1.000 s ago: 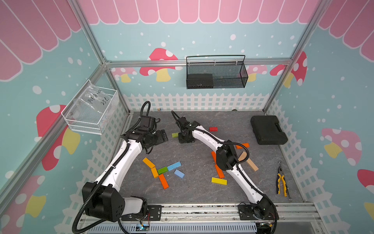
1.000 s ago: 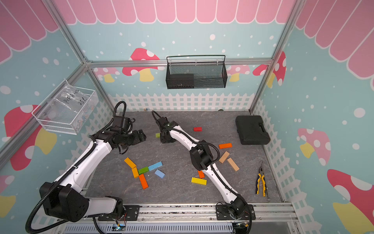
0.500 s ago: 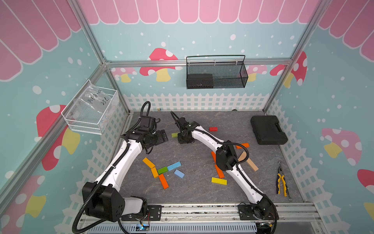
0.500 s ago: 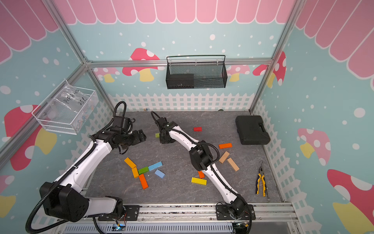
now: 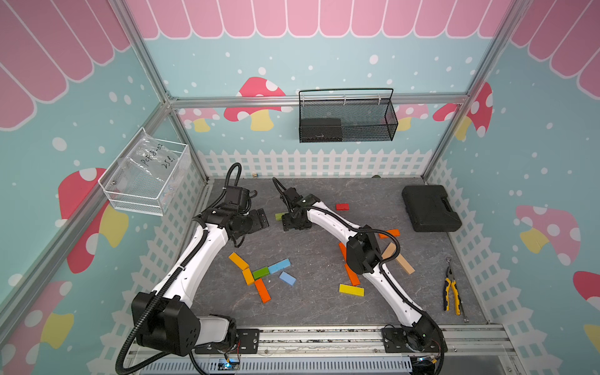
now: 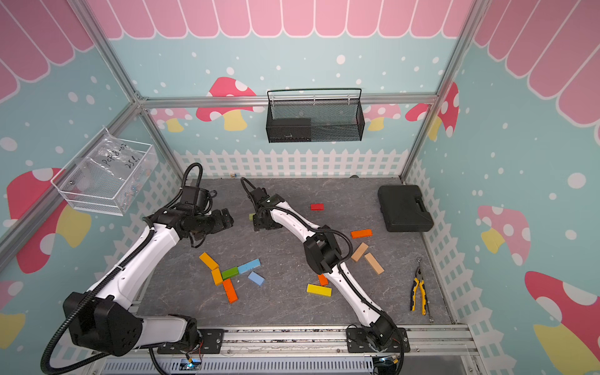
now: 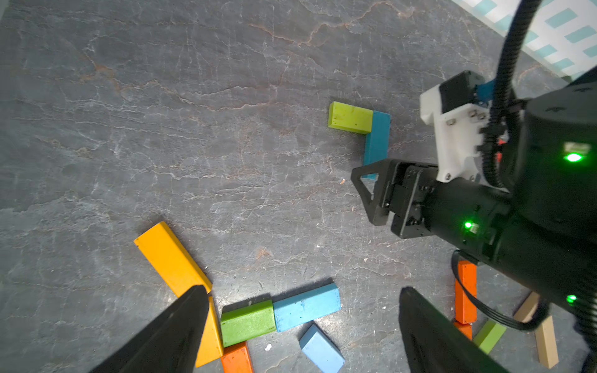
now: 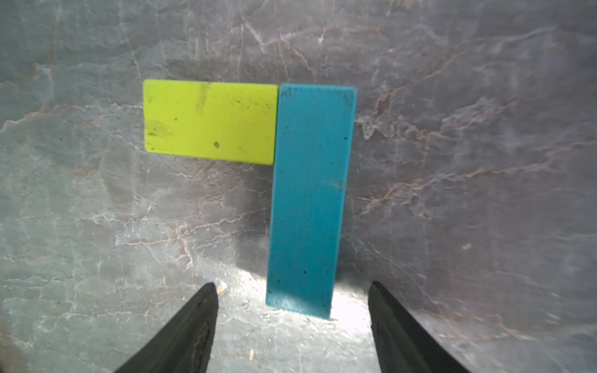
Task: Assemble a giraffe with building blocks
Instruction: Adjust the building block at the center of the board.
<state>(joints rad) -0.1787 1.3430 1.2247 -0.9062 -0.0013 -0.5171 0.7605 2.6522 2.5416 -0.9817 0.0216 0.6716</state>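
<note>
Two touching blocks, teal block (image 8: pixel 310 200) and lime block (image 8: pixel 210 121), lie flat on the desk (image 8: pixel 97 226): light and stiff, we judge; pinch the long edges. Our right end effector (image 8: pixel 292 284) and left end effector (image 7: pixel 302 288) gape empty.

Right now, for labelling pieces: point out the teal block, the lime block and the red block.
teal block (image 8: pixel 310 200), right wrist view, centre of top face.
lime block (image 8: pixel 210 121), right wrist view, centre of top face.
red block (image 5: pixel 342 206), in a top view, top face.

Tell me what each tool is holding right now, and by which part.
Nothing. The right tool is open astride one end of the teal block, with gaps on both sides; the left tool is open and empty.
</note>
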